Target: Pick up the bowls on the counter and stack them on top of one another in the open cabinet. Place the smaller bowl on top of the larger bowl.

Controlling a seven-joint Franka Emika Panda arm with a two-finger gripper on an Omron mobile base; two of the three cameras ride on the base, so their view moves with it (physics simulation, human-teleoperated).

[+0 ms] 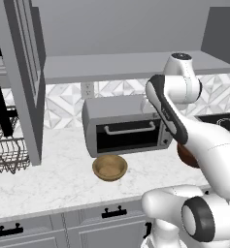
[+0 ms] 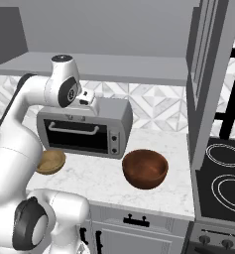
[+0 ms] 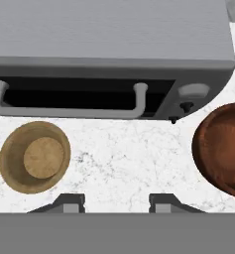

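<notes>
- The gripper hangs high above the counter, looking straight down; its jaws stand apart with nothing between them, over bare marble in front of the toaster oven.
- The smaller bowl, light tan and shallow, sits upright on the counter just in front of the oven's door handle end, seen left of the fingertips in the hand view.
- The larger bowl, dark reddish-brown, stands upright on the counter toward the stove side, well apart from the tan bowl, near the oven's control knob corner.
- The open cabinet runs above the oven, its long grey shelf bare, its tall door swung out on the left.
- A wire dish rack sits at the counter's far left.
</notes>
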